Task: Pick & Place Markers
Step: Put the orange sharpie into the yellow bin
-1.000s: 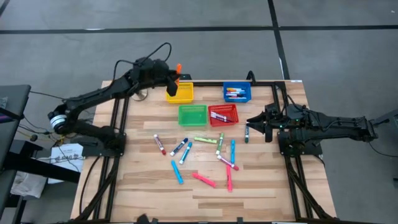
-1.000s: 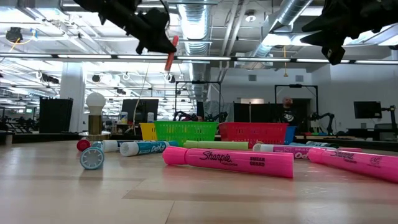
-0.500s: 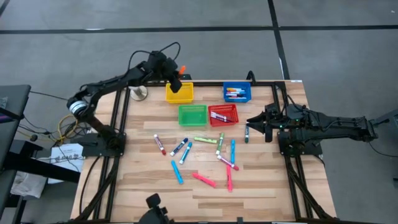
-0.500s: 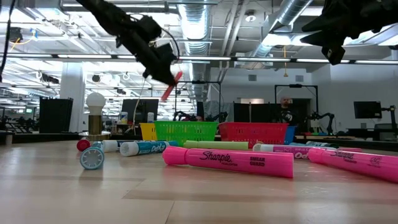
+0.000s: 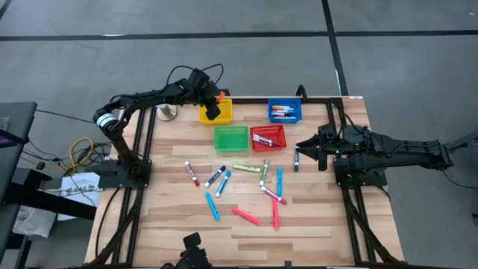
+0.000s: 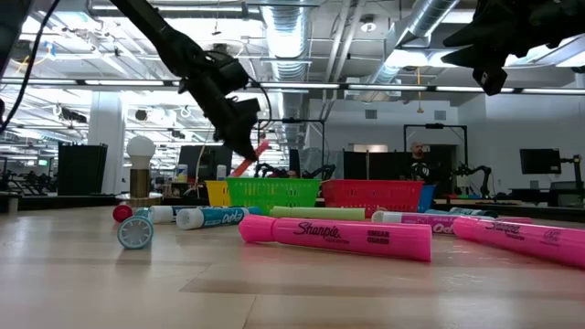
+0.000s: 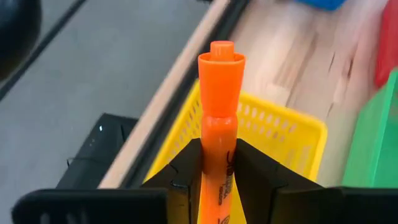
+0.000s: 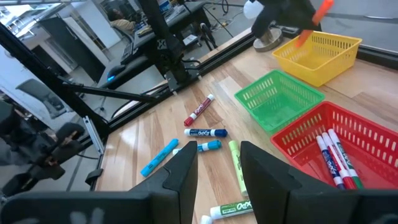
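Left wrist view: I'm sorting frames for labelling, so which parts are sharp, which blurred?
Left wrist view: the orange marker in the left pincer is sharp; the yellow basket behind it is fairly clear; the table edge and the blue, red and green shapes at the picture's edges are blurred.

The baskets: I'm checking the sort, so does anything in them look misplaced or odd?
Nothing stands out. The red basket and blue basket hold markers, the green basket looks empty, and the left gripper holds an orange marker over the yellow basket.
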You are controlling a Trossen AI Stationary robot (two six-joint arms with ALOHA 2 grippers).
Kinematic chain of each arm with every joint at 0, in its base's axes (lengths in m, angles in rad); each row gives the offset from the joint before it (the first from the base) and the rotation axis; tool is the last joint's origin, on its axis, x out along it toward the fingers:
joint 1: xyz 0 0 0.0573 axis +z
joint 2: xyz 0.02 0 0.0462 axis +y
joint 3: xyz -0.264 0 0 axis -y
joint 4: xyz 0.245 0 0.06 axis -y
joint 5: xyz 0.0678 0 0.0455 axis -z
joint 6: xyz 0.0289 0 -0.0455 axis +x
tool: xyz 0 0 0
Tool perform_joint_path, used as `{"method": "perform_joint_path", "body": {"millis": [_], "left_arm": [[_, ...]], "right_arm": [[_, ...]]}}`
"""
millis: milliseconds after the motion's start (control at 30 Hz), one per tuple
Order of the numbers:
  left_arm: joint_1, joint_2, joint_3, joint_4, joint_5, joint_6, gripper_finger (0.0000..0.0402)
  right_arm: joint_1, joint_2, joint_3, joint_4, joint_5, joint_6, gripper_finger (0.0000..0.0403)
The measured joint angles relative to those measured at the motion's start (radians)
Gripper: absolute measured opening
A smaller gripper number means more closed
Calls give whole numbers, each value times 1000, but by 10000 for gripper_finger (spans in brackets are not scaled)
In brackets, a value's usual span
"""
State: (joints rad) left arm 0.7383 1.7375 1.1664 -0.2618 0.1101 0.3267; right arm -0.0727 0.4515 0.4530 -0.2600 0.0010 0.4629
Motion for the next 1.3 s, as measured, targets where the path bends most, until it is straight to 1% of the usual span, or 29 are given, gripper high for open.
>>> {"method": "perform_joint_path", "body": {"millis": [200, 467, 700, 900, 1000, 1300], "left_arm": [[-4, 11, 0, -61, -1, 91, 80], [-24, 11, 0, -64, -1, 173, 81], [-44, 15, 0, -71, -6, 199, 80], [-47, 66, 0, -91, -14, 221, 80], [-53, 93, 0, -98, -45, 247, 80], [-54, 118, 0, -99, -62, 272, 80]], "right_arm": [[0, 0, 0, 0, 0, -6, 111], [0, 0, 0, 7, 7, -52, 111], [0, 0, 0, 7, 7, -52, 111], [0, 0, 0, 7, 6, -52, 111], [0, 0, 0, 8, 4, -52, 111], [0, 0, 0, 8, 2, -52, 111]]}}
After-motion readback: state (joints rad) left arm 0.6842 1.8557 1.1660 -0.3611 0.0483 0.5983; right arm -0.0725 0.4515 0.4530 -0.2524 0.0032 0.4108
